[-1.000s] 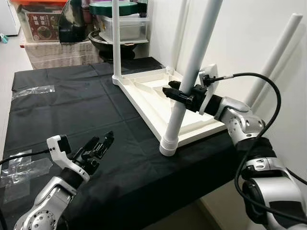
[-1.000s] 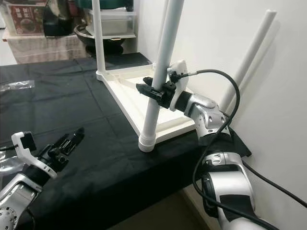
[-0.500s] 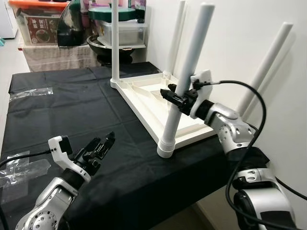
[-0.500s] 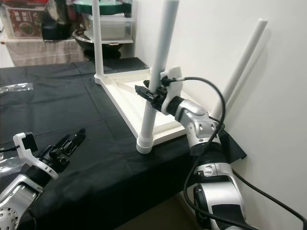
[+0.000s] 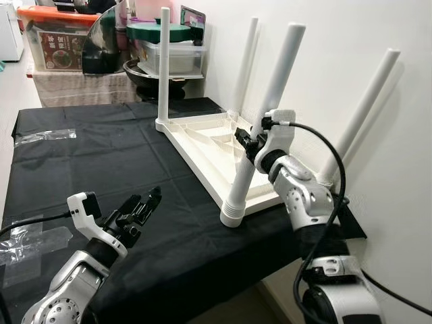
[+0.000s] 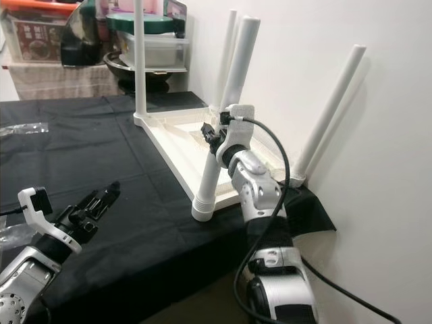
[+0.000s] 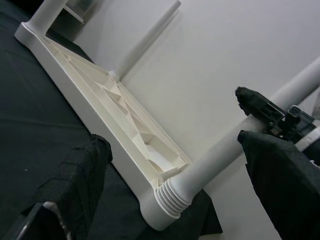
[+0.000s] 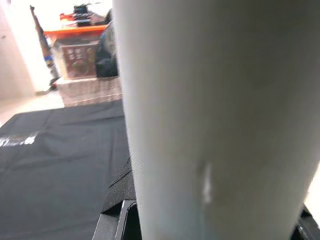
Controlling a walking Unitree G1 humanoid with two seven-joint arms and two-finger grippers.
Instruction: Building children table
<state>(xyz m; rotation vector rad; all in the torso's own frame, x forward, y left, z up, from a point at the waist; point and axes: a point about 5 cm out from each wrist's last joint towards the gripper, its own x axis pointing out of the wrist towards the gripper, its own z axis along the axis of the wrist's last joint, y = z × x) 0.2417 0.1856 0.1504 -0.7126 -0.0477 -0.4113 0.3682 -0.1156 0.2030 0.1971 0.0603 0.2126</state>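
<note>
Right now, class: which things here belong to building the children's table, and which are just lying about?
Job:
white tabletop, upside down
near leg, held by right gripper
three other legs

Lying about:
clear tape strips
storage boxes
black pan

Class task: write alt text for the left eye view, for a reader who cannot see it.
The right gripper grips one white leg of an upturned white children's table lying on a black cloth, all four legs pointing up. The left gripper hovers open above the cloth, apart from the table. Storage boxes stand behind.
</note>
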